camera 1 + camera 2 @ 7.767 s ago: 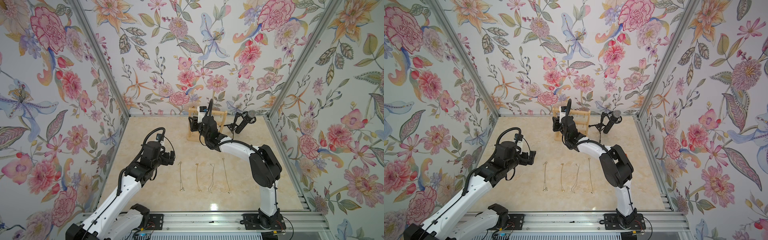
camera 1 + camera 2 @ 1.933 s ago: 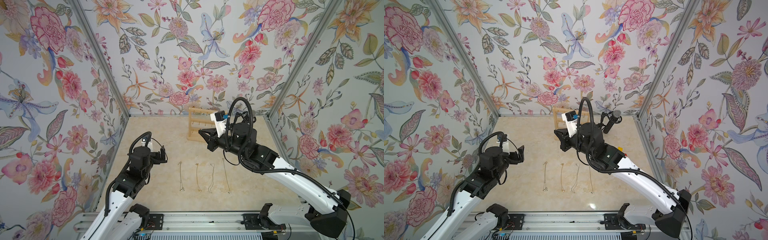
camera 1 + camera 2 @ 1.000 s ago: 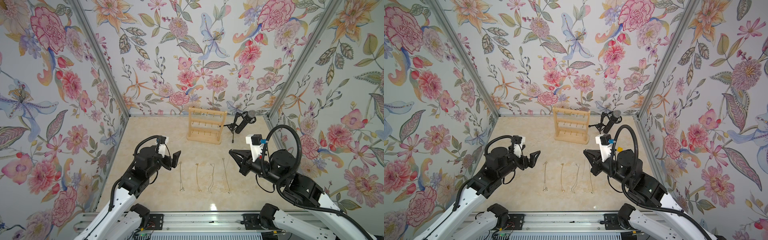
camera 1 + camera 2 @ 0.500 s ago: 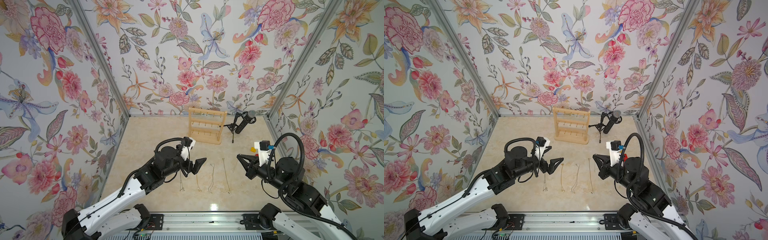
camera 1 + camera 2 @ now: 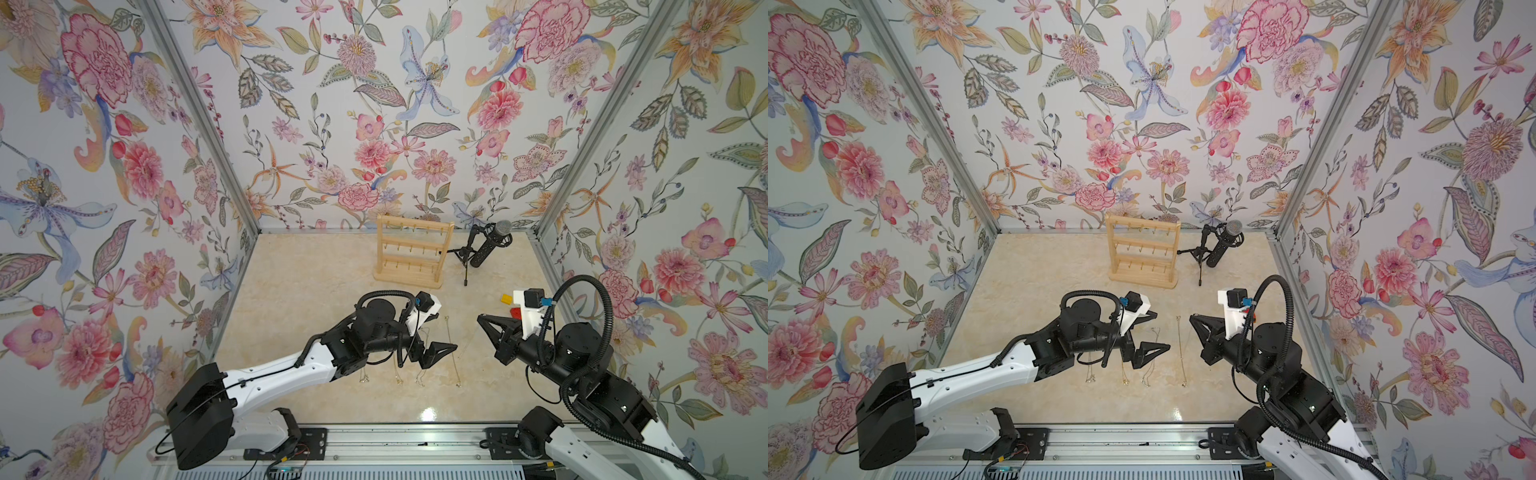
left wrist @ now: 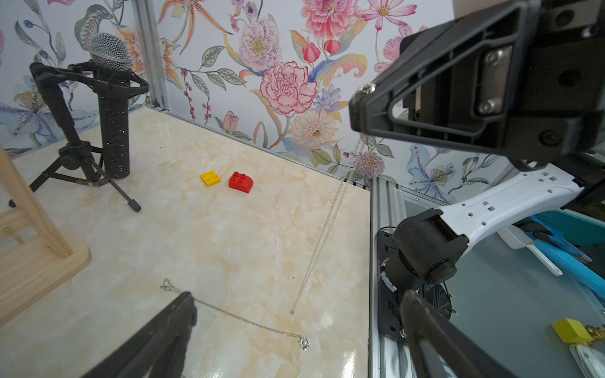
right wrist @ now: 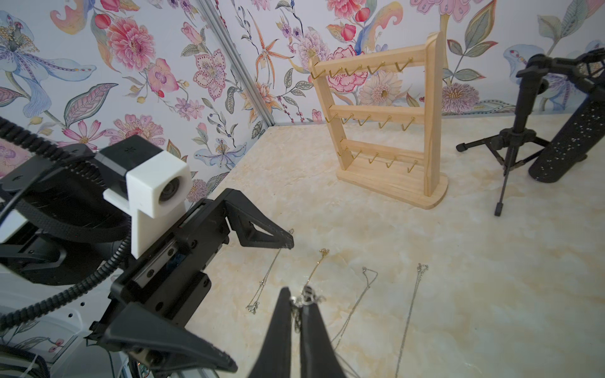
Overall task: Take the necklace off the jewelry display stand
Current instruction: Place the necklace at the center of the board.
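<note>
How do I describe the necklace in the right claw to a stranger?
Start at the wooden stand by the back wall. Four necklaces lie in a row before it. This thin silver chain alone hangs from the shut right claw.

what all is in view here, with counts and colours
jewelry display stand: 1, light wood, back of the table, hooks bare
microphone: 1, black, on a tripod beside the stand
necklaces on the table: 4, thin chains, mostly silver, one looks gold, side by side
hanging necklace: 1, silver, dangling from the right gripper
yellow brick: 1, yellow, near the right arm
red brick: 1, red, next to the yellow one
table: 1, cream marble
walls: 3, floral paper
left gripper: 1, black, open above the laid-out necklaces
right gripper: 1, black, shut on the hanging necklace
</note>
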Robot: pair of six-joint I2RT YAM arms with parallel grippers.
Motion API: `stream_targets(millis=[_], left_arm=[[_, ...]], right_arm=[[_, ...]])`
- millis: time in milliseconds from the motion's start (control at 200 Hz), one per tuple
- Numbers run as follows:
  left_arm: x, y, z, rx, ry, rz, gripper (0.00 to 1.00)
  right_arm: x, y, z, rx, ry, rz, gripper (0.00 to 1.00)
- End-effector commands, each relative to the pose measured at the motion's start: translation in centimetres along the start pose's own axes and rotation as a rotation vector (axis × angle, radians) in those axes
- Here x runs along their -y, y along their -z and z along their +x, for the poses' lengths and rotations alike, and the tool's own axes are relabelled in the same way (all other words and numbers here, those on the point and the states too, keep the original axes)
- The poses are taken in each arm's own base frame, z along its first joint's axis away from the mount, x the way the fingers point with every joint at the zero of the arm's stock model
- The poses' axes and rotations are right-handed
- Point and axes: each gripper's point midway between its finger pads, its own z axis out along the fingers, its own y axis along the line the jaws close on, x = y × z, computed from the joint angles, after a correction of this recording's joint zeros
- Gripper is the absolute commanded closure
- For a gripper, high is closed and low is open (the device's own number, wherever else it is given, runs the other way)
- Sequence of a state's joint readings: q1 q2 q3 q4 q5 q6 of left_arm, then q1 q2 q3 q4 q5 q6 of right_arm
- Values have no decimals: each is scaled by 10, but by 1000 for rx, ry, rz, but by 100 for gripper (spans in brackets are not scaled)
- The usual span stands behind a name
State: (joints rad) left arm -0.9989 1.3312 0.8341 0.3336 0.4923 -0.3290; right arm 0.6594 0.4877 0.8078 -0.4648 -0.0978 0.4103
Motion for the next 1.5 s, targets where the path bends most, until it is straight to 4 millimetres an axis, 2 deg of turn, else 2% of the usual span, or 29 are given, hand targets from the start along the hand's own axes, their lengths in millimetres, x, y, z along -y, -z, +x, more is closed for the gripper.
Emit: stream_targets(millis=[0,290,440,450,465,701,906,1056,1276,1496], left_arm=[[25,-11,-21,67,-77,121,1],[27,-43,-11,37,-78,179,3],[30,-52,-16,47,-79,206,7],[27,-58,-7,26,-70,205,7],[26,-61,-3,17,-68,206,8],[30,-83,12,-13,-36,252,20],[39,-103,28,-43,-11,291,40],[42,-109,35,-44,7,306,54],[36,-111,42,-31,14,279,56],[33,-114,47,-27,28,281,69]], right_arm=[[4,3,8,-17,-21,11,100],[4,7,11,-23,-19,12,100],[5,9,11,-22,-17,14,100],[5,8,11,-23,-17,14,100],[5,8,11,-25,-17,14,100],[6,11,9,-15,-13,21,100],[13,12,7,-1,-18,53,100],[13,14,5,6,-15,58,100],[13,15,4,7,-16,60,100],[13,16,4,7,-14,62,100]])
